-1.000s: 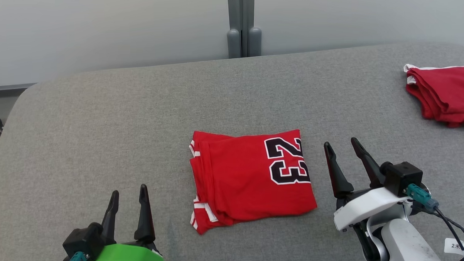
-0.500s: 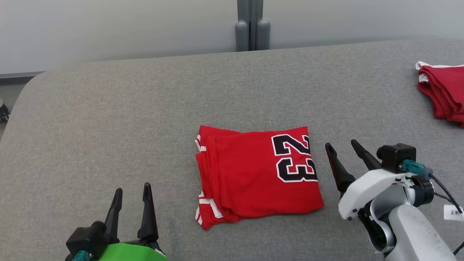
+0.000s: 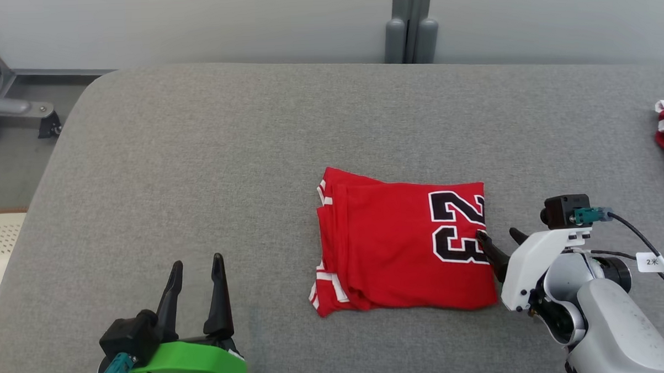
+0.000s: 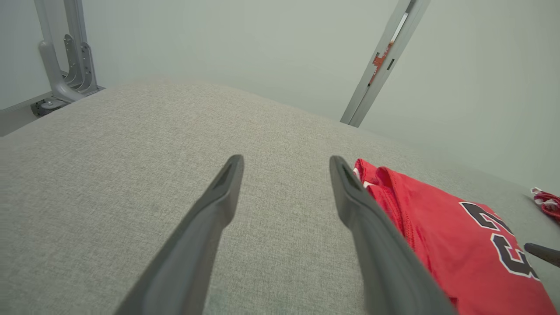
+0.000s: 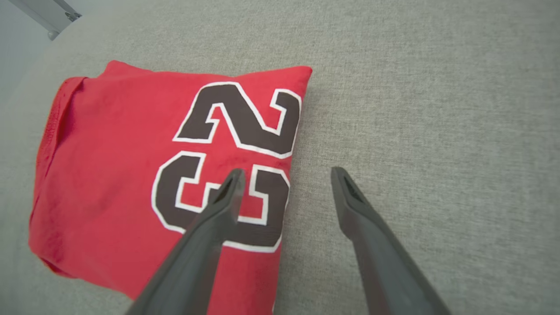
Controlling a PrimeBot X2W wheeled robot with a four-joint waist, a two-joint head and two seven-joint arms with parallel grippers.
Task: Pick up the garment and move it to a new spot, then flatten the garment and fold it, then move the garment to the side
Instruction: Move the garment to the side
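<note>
Bearing folded garment [image 3: 389,251], grey fabric surface [image 3: 198,158], pale wall [image 3: 221,24]

Left gripper [image 3: 197,261] sat low at my lower left, its two dark fingers spread wide, pointing straight ahead and gripping nothing. I noted a green bracket [image 3: 189,362] at its wrist. Right gripper [image 3: 497,233] was further forward, equally wide and empty, pitched down so only the fingertips cleared the white wrist housing [image 3: 528,262]. Pale forearm [image 3: 619,331] angled in from the lower right.
</note>
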